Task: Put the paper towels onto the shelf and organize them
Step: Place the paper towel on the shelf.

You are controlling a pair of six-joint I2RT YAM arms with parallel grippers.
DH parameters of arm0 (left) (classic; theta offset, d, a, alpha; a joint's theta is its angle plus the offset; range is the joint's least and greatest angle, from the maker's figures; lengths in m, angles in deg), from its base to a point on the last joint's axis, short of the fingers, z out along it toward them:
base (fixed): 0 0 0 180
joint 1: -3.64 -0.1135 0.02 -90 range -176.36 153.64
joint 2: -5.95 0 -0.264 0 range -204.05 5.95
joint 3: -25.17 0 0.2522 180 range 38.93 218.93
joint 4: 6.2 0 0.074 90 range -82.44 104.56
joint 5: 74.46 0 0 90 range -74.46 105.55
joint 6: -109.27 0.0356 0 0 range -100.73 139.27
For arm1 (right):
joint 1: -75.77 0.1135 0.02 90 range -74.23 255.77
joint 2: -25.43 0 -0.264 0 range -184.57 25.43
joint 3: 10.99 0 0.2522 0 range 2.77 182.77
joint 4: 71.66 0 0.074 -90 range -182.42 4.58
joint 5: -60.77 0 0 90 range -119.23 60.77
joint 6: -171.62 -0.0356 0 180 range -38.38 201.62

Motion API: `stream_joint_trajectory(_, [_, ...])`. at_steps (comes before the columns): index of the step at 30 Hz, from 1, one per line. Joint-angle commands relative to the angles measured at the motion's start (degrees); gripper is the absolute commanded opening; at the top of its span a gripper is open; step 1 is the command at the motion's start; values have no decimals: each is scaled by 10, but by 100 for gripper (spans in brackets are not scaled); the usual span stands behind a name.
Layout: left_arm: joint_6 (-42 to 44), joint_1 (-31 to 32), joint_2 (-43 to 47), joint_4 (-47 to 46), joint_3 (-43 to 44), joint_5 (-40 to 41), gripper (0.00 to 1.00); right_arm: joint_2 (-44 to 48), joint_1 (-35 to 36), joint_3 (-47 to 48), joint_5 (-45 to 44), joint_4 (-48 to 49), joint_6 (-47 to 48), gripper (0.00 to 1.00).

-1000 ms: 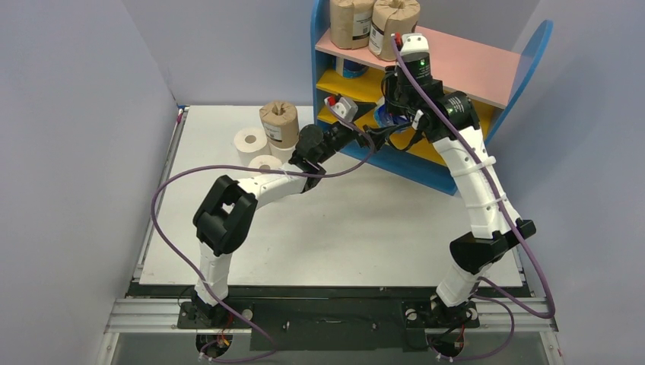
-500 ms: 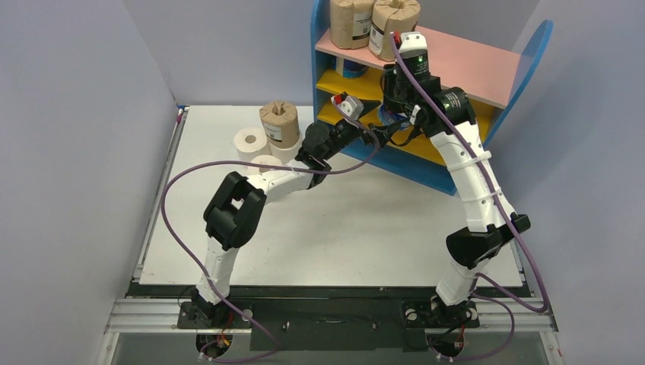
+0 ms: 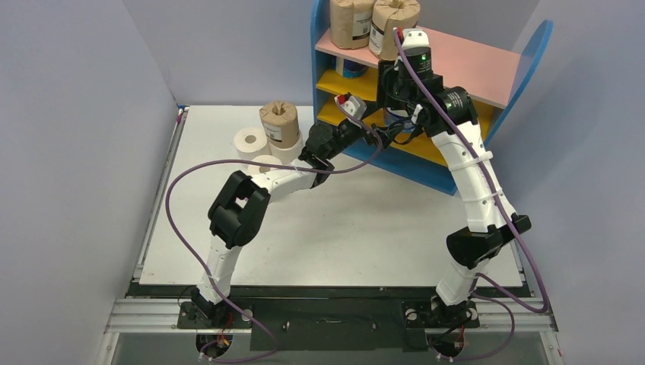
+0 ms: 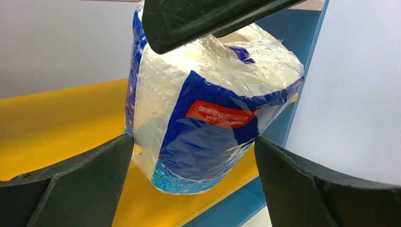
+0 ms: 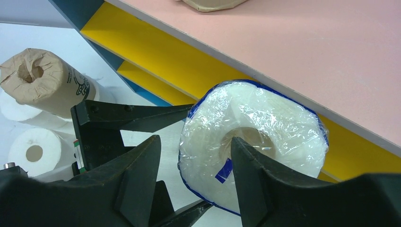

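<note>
My right gripper (image 3: 394, 106) (image 5: 195, 142) hangs in front of the shelf (image 3: 471, 65) and is opening around the wall of a blue-and-white Tempo roll (image 3: 389, 117) (image 5: 265, 127), one finger over its core. The roll (image 4: 208, 109) hangs tilted just over the lower yellow board (image 4: 56, 123). My left gripper (image 3: 376, 126) (image 4: 191, 139) is open, with a finger on each side of the roll's lower half. Two brown-wrapped rolls (image 3: 352, 21) (image 3: 393, 23) stand on the pink top board. Another Tempo roll (image 3: 350, 68) sits on the middle board.
A brown-wrapped roll (image 3: 278, 122) (image 5: 42, 82) and plain white rolls (image 3: 249, 142) (image 3: 265, 163) stand on the white table left of the shelf. The blue side panel (image 4: 302, 71) is close beside the held roll. Grey walls enclose the table.
My left arm has edged slightly toward the shelf and kept its open gripper around the Tempo roll. My right gripper has stayed almost in place with the roll.
</note>
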Motion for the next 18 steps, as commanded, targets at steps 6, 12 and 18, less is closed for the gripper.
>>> stream_joint_trajectory(6, [-7,1,1,-31,37,3,100,32,-5,-10,-1,43,-21,58])
stream_joint_trajectory(12, [-4,1,3,-23,45,8,100,65,-5,-35,14,70,-41,68])
stream_joint_trajectory(18, [-4,2,1,-17,51,14,100,91,-6,-46,32,92,-64,72])
